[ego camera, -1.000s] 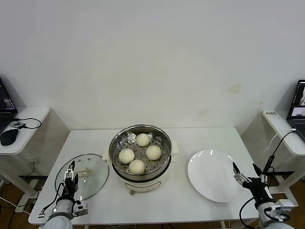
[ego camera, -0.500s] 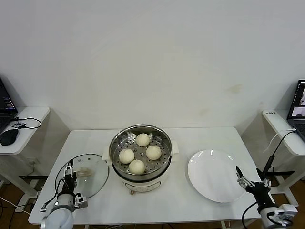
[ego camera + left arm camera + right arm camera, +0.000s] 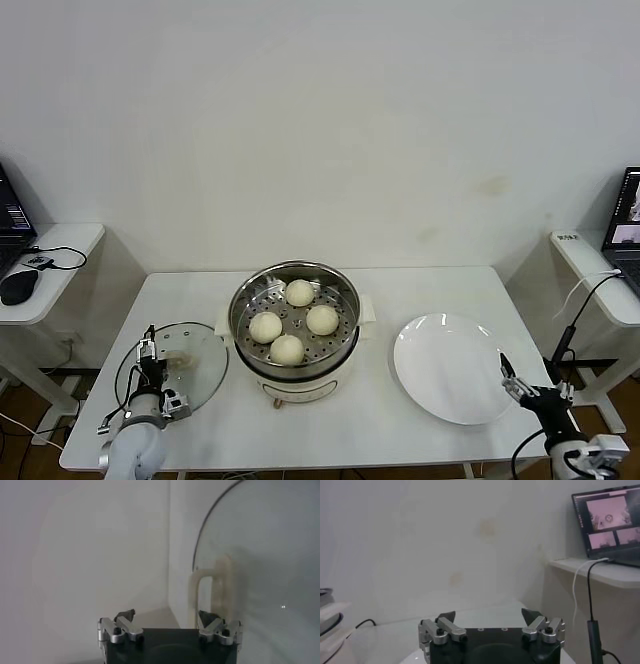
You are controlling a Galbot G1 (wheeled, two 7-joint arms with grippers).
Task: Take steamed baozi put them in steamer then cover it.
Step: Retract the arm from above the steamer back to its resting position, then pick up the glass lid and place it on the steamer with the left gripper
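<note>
White table (image 3: pixel 420 440) with our steamer (image 3: pixel 295 330) at its centre, four steamed baozi (image 3: pixel 286 349) inside, uncovered.

We count one cover (image 3: pixel 172 368) lying flat left of the steamer, nearly touching it, its oblong handle running toward the steamer; one white plate (image 3: pixel 450 368) sits right of the steamer with a bare gap between. Our left hand (image 3: pixel 147 368) hangs over the cover beside its handle at the table's front left, fingers spread. Our right hand (image 3: pixel 533 385) hangs open at the plate's right rim, near the table's right edge.
</note>
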